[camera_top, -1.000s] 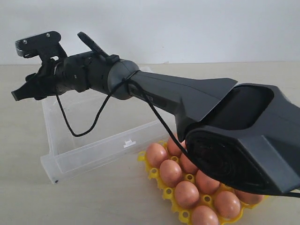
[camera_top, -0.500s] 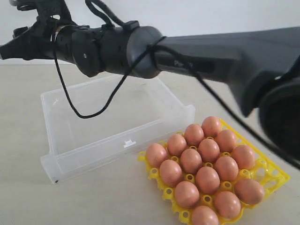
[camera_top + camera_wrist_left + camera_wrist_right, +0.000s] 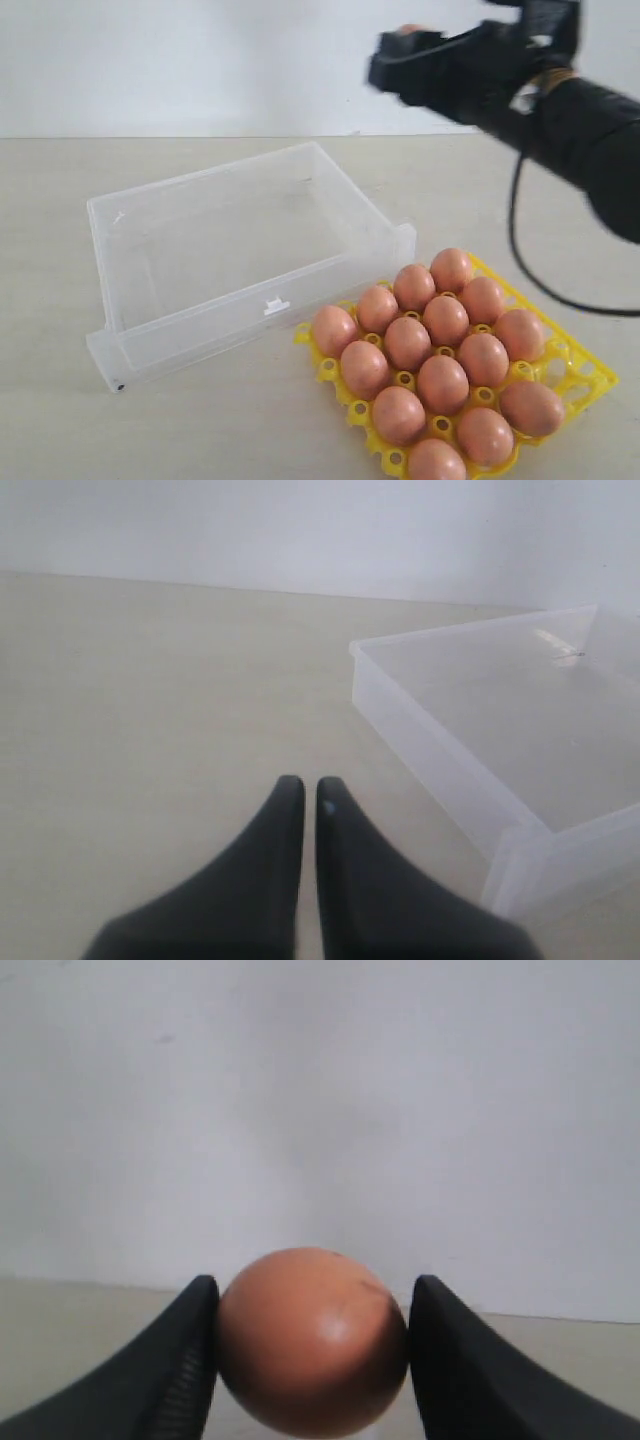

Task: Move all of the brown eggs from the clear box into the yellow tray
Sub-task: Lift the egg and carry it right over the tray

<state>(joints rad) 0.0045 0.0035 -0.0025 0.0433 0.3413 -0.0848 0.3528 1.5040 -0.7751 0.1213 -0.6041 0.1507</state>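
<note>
A brown egg (image 3: 310, 1355) sits between the two fingers of my right gripper (image 3: 315, 1285), which is shut on it. In the exterior view that gripper (image 3: 400, 55) hangs high at the back right, above the table and behind the yellow tray (image 3: 582, 368). Several brown eggs (image 3: 443, 383) fill the tray's cups. The clear box (image 3: 200, 320) lies left of the tray and shows no eggs inside. My left gripper (image 3: 302, 785) is shut on nothing, low over bare table, with a corner of the clear box (image 3: 440, 770) beside it.
The beige table (image 3: 240, 430) runs to a white wall behind. A black cable (image 3: 530, 260) loops down from the right arm above the tray's far side. The left arm does not show in the exterior view.
The right arm has swung from the far left above the clear box across to the upper right. It no longer hides the tray, and the box stands uncovered.
</note>
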